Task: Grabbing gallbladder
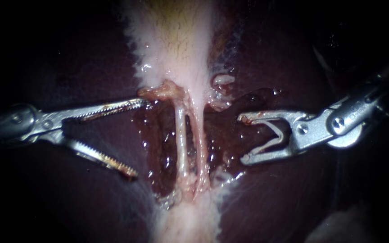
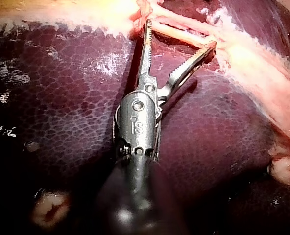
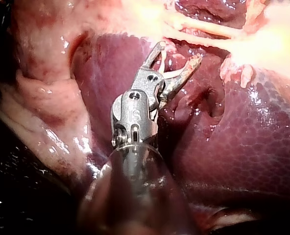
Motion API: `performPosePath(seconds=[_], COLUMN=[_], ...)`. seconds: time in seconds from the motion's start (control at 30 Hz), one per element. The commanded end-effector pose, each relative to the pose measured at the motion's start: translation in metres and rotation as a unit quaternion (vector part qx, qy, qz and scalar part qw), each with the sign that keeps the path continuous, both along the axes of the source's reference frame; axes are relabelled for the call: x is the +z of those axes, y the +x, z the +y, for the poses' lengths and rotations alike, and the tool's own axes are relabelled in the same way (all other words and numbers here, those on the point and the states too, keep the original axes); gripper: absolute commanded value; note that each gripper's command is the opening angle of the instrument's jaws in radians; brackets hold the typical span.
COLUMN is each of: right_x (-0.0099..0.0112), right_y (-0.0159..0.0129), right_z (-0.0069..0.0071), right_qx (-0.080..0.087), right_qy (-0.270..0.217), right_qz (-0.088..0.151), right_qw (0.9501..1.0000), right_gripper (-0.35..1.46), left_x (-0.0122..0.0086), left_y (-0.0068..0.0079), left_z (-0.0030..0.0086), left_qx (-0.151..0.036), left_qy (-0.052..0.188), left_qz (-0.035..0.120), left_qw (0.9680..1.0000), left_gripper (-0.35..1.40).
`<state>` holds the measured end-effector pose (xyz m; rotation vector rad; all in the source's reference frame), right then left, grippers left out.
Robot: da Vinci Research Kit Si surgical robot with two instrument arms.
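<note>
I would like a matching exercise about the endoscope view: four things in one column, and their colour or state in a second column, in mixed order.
Things:
1. left instrument
2. right instrument
3. liver
4. tubes

Colour or state:
a. pale thin strands, side by side
b. dark purple
c. short jaws, open
d. long toothed jaws, open

Pairs: 1-d, 2-c, 3-b, 4-a

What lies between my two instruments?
In the endoscope view, two pale tubes run side by side between the left instrument and the right instrument, over wet dark liver. Both sets of jaws stand open, the left gripping nothing, the right holding an open, pale V-shaped clip.
</note>
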<state>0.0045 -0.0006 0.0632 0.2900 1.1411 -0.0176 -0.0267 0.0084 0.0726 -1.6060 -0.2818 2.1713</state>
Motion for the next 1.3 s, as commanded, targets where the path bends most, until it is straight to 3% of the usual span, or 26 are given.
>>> performPosePath(seconds=[0.03,0.2,0.33,0.43,0.57,0.77,0.9,1.1,1.3], right_x=[0.0,0.0,0.0,0.0,0.0,0.0001,0.0001,0.0001,0.0001], right_y=[0.0,0.0,0.0,0.0001,0.0002,0.0003,0.0003,0.0003,0.0003], right_z=[0.0,0.0,0.0,0.0,0.0,0.0001,0.0001,0.0001,0.0], right_qx=[0.0,0.0,0.0,0.0,0.0,0.0,0.0,0.0,0.0], right_qy=[0.0,0.0,0.0,0.0,0.001,0.001,0.001,0.001,0.001], right_qz=[0.0,0.0,0.0,0.0,0.0,0.0,0.0,0.0,0.0], right_qw=[1.0,1.0,1.0,1.0,1.0,1.0,1.0,1.0,1.0], right_gripper=[0.5,0.5,0.5,0.5,0.5,0.5,0.5,0.5,0.5], left_x=[0.0,-0.0007,-0.0021,-0.0028,-0.0028,-0.0012,0.0007,0.0035,0.0042], left_y=[0.0001,0.0009,0.0021,0.0025,0.0018,0.0,-0.0009,-0.0007,-0.0006], left_z=[0.0,0.0006,0.0018,0.003,0.0045,0.0063,0.0073,0.0075,0.0075], left_qx=[0.0,0.002,-0.011,-0.012,-0.008,-0.007,-0.001,0.01,0.011], left_qy=[0.0,0.003,0.019,0.031,0.038,0.042,0.045,0.046,0.052], left_qz=[0.0,-0.002,-0.002,0.007,0.021,0.031,0.043,0.063,0.071], left_qw=[1.0,1.0,0.9998,0.9994,0.999,0.9986,0.998,0.9969,0.996], left_gripper=[1.28,1.28,1.26,1.25,1.23,1.18,1.04,0.84,0.63])
